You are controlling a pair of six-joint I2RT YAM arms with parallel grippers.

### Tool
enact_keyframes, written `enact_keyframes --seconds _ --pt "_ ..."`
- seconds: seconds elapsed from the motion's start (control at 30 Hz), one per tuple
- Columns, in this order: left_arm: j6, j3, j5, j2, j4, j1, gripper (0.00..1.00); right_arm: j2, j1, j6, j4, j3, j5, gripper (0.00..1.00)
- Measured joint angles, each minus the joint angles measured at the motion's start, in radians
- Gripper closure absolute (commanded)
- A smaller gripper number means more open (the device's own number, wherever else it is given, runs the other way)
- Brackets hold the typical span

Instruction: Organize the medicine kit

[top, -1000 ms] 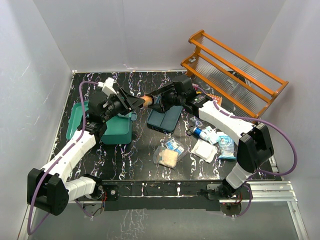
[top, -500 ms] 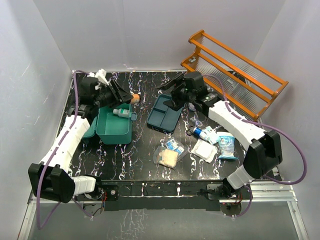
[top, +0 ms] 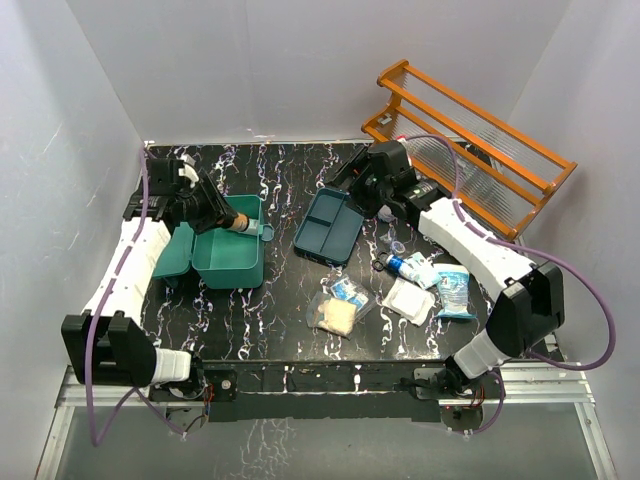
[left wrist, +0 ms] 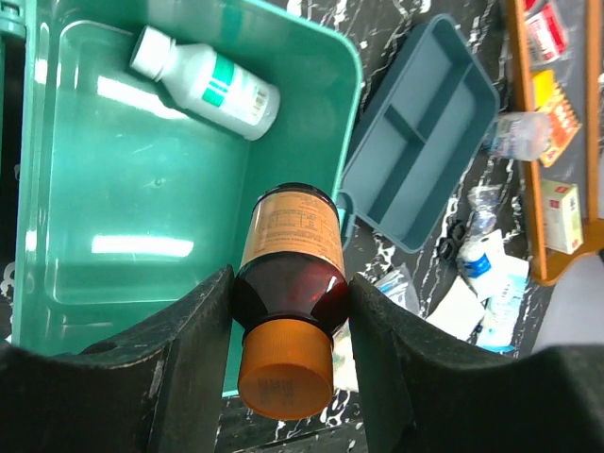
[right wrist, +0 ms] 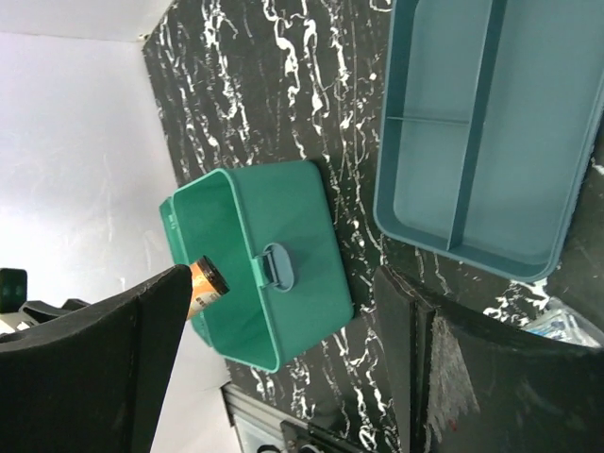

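The medicine kit (top: 226,272) is a teal-green box that stands open at the left of the table. Inside it lies a white bottle (left wrist: 208,83) with a green label. My left gripper (top: 226,218) is shut on an amber bottle (top: 240,223) with an orange cap and holds it on its side above the kit's far end. In the left wrist view the amber bottle (left wrist: 288,283) is pinched at its shoulder, cap toward the camera. My right gripper (top: 350,183) hangs open and empty above the far end of the dark blue divided tray (top: 330,230).
An orange tiered rack (top: 470,140) stands at the back right. Several wrapped packets (top: 340,310) and a small blue-and-white bottle (top: 408,266) lie in front of and to the right of the tray. White walls close in the table.
The right gripper let go of the amber bottle, opened and drew back to the right. The left arm carried the bottle leftward to above the kit.
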Motion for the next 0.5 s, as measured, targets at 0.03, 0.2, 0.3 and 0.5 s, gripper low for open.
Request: enact_keyframes --seconds 0.03,0.2,0.3,0.5 --pt "0.003 -0.003 -0.005 0.013 -0.004 0.0 0.63 0.009 0.0 -0.014 -0.008 0.006 0.006 0.25" --pt "0.004 -0.022 -0.017 0.089 0.005 0.0 0.63 0.056 0.0 -0.072 -0.037 0.049 0.039 0.25" --pt "-0.005 -0.04 -0.031 0.148 0.026 0.0 0.63 0.079 0.0 -0.103 -0.048 0.087 0.061 0.25" --pt "-0.064 -0.06 -0.018 0.254 0.077 0.0 0.61 0.108 -0.002 -0.157 -0.065 0.153 0.099 0.25"
